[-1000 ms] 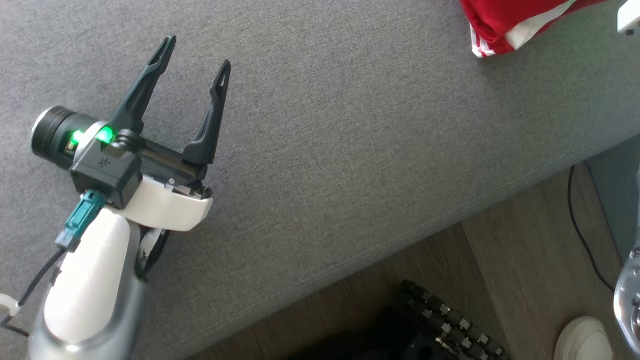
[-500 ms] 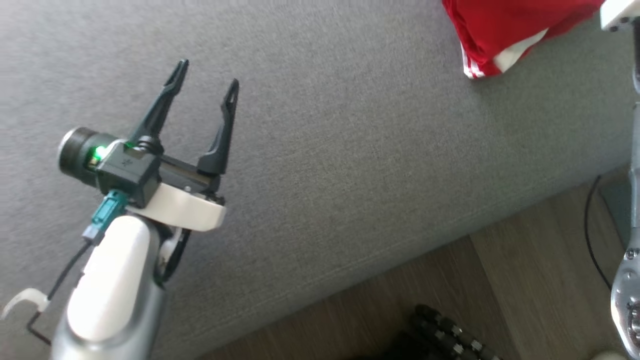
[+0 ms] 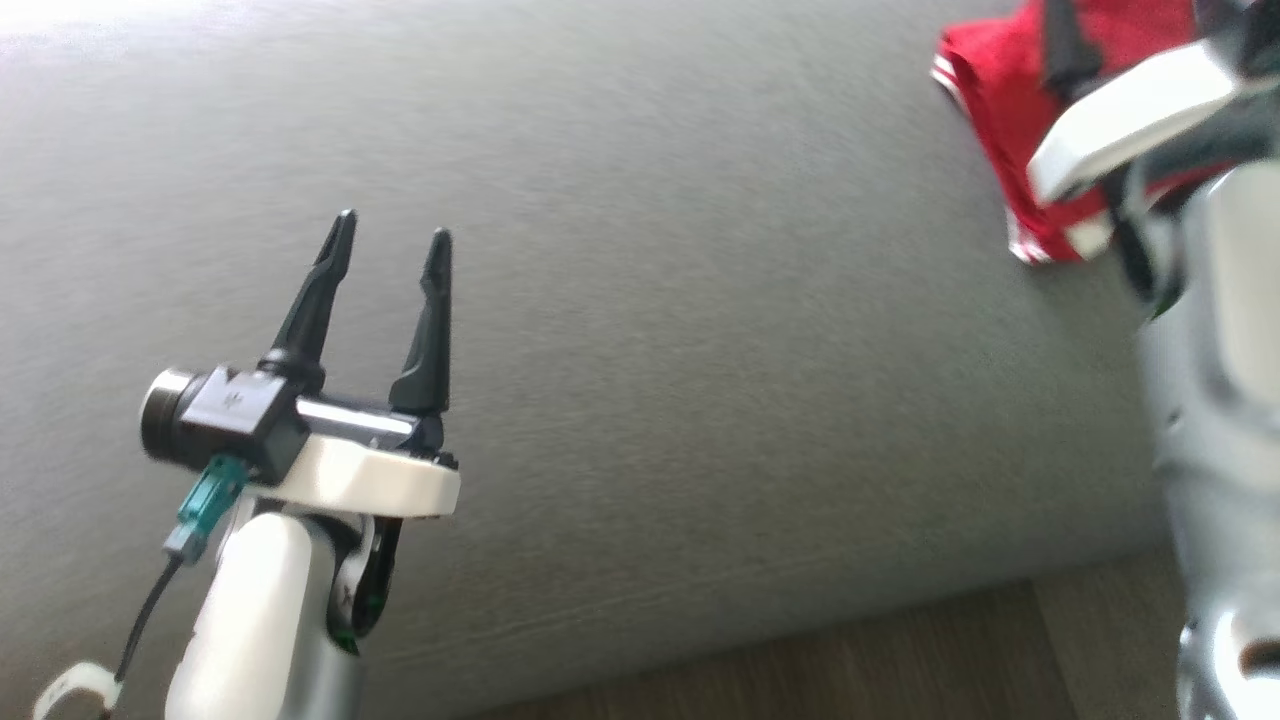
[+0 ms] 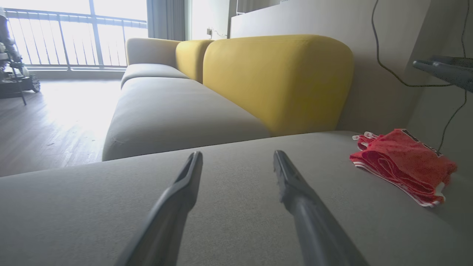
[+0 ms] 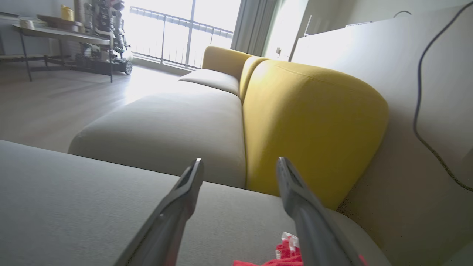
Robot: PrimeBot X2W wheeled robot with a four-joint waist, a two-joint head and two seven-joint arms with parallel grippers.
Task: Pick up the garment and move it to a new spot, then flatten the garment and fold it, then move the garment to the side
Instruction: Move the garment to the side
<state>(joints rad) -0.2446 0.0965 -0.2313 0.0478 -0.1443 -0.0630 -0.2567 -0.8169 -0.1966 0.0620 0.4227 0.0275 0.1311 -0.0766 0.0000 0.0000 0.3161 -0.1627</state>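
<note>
Evidently your folded garment [image 4: 401,166] rests aside by the sofa seat's [image 3: 700,350] right edge; left end effector [image 3: 392,225] and right end effector [image 5: 239,162] gape empty.

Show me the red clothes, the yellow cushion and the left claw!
red garment [image 4: 402,164], left wrist view, middle of the heap.
yellow cushion [image 4: 277,81], left wrist view, its front face.
left gripper [image 3: 392,228], head view, midway between its open fingertips.
</note>
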